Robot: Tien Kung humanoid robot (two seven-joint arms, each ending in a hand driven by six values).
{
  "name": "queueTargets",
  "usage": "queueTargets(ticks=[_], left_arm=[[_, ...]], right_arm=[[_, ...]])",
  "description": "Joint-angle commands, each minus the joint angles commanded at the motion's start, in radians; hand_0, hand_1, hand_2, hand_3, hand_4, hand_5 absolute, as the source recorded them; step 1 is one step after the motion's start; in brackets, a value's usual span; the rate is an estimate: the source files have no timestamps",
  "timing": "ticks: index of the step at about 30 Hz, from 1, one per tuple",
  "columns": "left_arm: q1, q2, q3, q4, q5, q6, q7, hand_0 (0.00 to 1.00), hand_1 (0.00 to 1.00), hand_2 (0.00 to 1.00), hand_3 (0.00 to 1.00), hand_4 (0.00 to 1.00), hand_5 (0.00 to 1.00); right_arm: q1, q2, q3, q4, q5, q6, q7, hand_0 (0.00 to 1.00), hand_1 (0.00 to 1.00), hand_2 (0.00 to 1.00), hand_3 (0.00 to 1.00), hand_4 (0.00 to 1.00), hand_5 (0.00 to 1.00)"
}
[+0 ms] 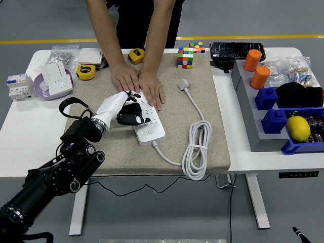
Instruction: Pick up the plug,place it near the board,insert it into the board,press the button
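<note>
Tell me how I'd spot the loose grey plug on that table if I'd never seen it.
Start from the beige mat covering the middle of the white table. On it lies a white power strip, held down by a person's hands; follow its coiled white cable up to its far end. There sits the grey plug, alone just below the Rubik's cube.

**Even overhead light, sharp frame**

The head view is bright and evenly lit, with diffuse light from above. Shadows are soft and short: a faint one sits under the left hand [117, 105] just beside its fingers [132, 96], and a darker one lies beneath the white table [20, 116]. Mild glare shows on the glossy white power strip [150, 123] beyond the fingertips. Focus is crisp across the beige mat [202, 116]. Straight edges bow slightly toward the corners.
</note>
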Motion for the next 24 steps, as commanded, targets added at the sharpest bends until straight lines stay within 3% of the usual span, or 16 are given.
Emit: queueTargets(ticks=[3,4,9,10,15,16,21,22,24], left_arm=[[-0.002,0.0,0.008,0.004,0.034,0.003,0.006,0.639,0.7,0.654,0.682,0.998,0.287],[-0.003,0.0,0.009,0.006,0.043,0.005,0.008,0.569,0.633,0.57,0.592,0.998,0.263],[-0.005,0.0,0.011,0.013,0.071,0.01,0.012,0.569,0.633,0.57,0.592,0.998,0.263],[-0.006,0.0,0.01,0.014,0.076,0.012,0.013,0.516,0.562,0.532,0.552,0.997,0.264],[-0.009,0.0,0.007,0.019,0.091,0.019,0.015,0.516,0.562,0.532,0.552,0.997,0.264],[-0.01,0.0,0.007,0.02,0.094,0.022,0.015,0.461,0.482,0.506,0.526,0.884,0.283],[-0.013,0.0,0.007,0.03,0.11,0.026,0.019,0.461,0.482,0.506,0.526,0.884,0.283],[-0.015,0.0,0.007,0.032,0.113,0.026,0.019,0.444,0.444,0.498,0.519,0.834,0.313],[-0.018,0.0,0.007,0.039,0.114,0.027,0.02,0.444,0.444,0.498,0.519,0.834,0.313]], right_arm=[[0.0,0.0,0.001,0.0,0.0,0.0,0.0,0.813,0.734,0.734,0.765,0.998,0.971],[0.0,0.0,0.002,0.0,-0.001,-0.001,-0.001,0.812,0.734,0.734,0.764,0.998,0.972],[-0.003,0.001,0.006,0.0,-0.004,-0.001,-0.002,0.812,0.734,0.734,0.764,0.998,0.972],[-0.003,0.001,0.007,0.0,-0.004,-0.001,-0.002,0.812,0.734,0.734,0.764,0.998,0.973],[-0.002,0.002,0.008,0.0,-0.005,-0.001,-0.002,0.812,0.734,0.734,0.764,0.998,0.973],[-0.001,0.002,0.008,0.0,-0.004,-0.001,-0.001,0.813,0.734,0.734,0.765,0.998,0.974],[0.001,0.001,0.008,0.0,-0.003,-0.001,-0.001,0.813,0.734,0.734,0.765,0.998,0.974],[0.002,0.001,0.009,0.0,-0.004,-0.001,-0.001,0.813,0.734,0.734,0.764,0.998,0.972],[0.002,0.001,0.009,0.0,-0.004,-0.001,-0.001,0.813,0.734,0.734,0.764,0.998,0.972]])
